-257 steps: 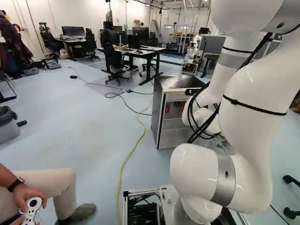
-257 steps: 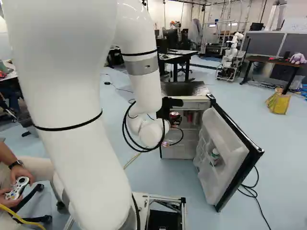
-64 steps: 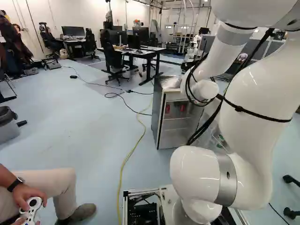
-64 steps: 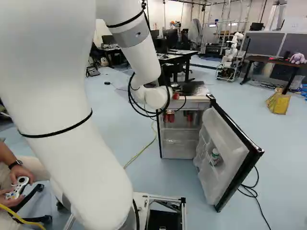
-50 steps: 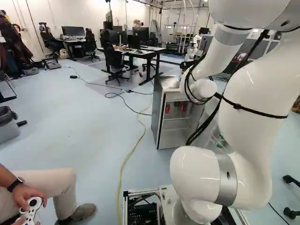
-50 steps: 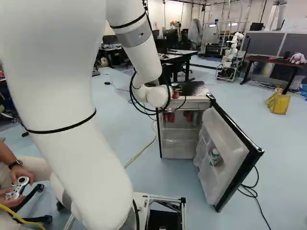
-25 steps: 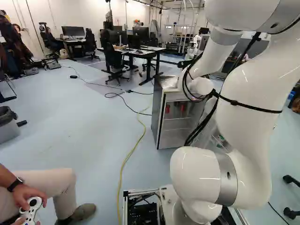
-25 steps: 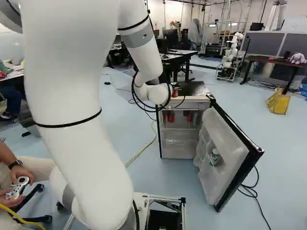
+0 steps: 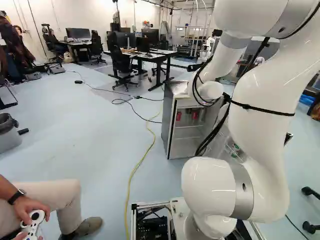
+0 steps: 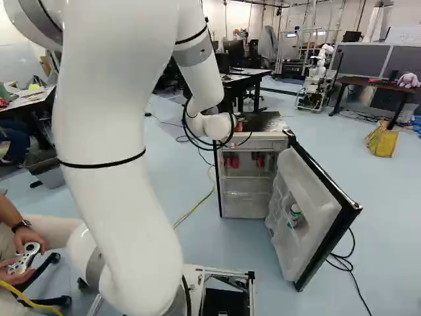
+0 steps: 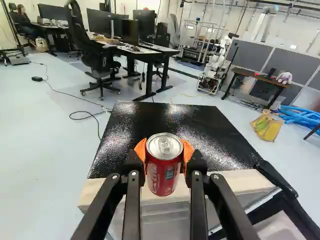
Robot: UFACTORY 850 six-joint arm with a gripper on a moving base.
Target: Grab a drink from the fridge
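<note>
My gripper (image 9: 195,67) shows only as a dark part beside the white wrist in the left base view. The wrist view has the gripper (image 11: 165,160) shut on a red drink can (image 11: 163,175), its orange pads pressing from both sides. The can is upright, above the front edge of the fridge top (image 11: 200,132); a bit of its red shows by the wrist in the right base view. Below, the fridge (image 10: 245,207) stands with its door (image 10: 306,210) swung open. Red cans (image 10: 231,161) sit on its upper shelf, and a bottle (image 10: 294,214) is in the door.
A person with a controller (image 9: 36,220) sits at the near left. Yellow cable (image 9: 131,180) runs over the floor towards the fridge. Desks (image 9: 152,56) and chairs stand behind it, and another robot (image 10: 317,79) stands farther back. Black cables (image 10: 352,263) lie by the door.
Over five seconds the gripper has risen with the can from the fridge's front to above its top edge. Lately the arm's upper links have swung, while the wrist shifted slightly. The base has stayed put.
</note>
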